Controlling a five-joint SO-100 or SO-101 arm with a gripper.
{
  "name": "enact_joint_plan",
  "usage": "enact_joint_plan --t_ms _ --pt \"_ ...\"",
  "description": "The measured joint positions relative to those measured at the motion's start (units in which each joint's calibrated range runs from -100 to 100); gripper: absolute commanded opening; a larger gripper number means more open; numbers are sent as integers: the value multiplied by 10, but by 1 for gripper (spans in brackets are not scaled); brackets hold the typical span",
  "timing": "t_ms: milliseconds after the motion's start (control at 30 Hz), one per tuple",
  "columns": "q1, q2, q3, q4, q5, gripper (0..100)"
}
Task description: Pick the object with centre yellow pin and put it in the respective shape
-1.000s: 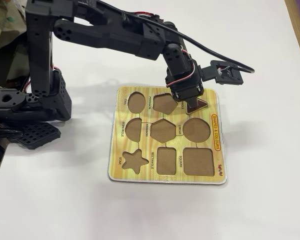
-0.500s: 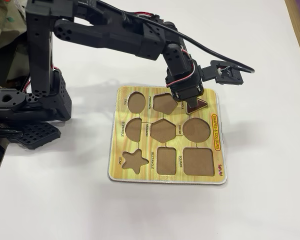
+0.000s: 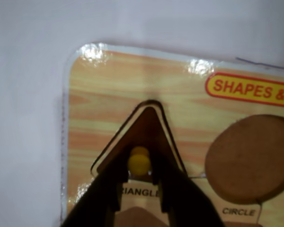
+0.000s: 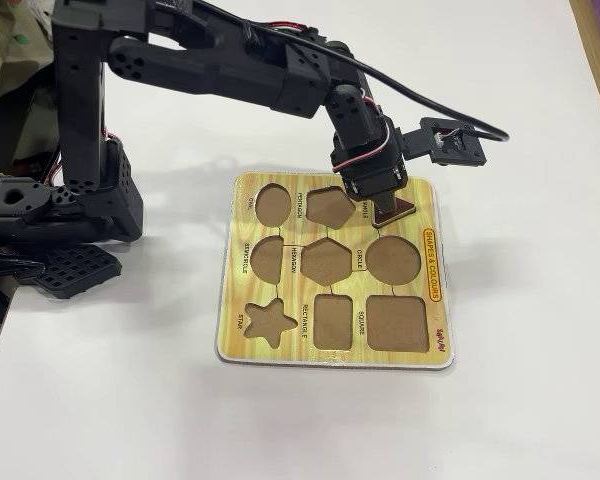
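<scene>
The brown triangle piece [image 3: 143, 127] with a yellow centre pin [image 3: 139, 163] sits over the triangle recess at the board's corner, its tip just short of the recess outline. My gripper [image 3: 139, 171] comes in from the bottom edge, its dark jaws shut on the yellow pin from both sides. In the fixed view the gripper [image 4: 384, 204] points down at the far right corner of the shape board [image 4: 242, 345]. The triangle piece [image 4: 401, 209] shows beneath it, one corner looking slightly raised.
The wood-print board [image 3: 109, 85] holds empty brown recesses: circle [image 3: 251, 158], star [image 4: 267, 319], square [image 4: 396, 323], pentagon [image 4: 330, 205] and others. The arm's base [image 4: 65, 210] stands at the left. A cable [image 4: 450, 120] runs past the wrist. White table all round.
</scene>
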Motion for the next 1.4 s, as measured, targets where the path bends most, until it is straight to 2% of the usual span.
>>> enact_joint_plan --t_ms 533,767,1133,1400 --pt "0 0 0 0 0 3" --pt "0 -9 1 0 0 17" --pt "-2 -67 5 0 -1 17" --pt "-2 -155 98 0 -2 17"
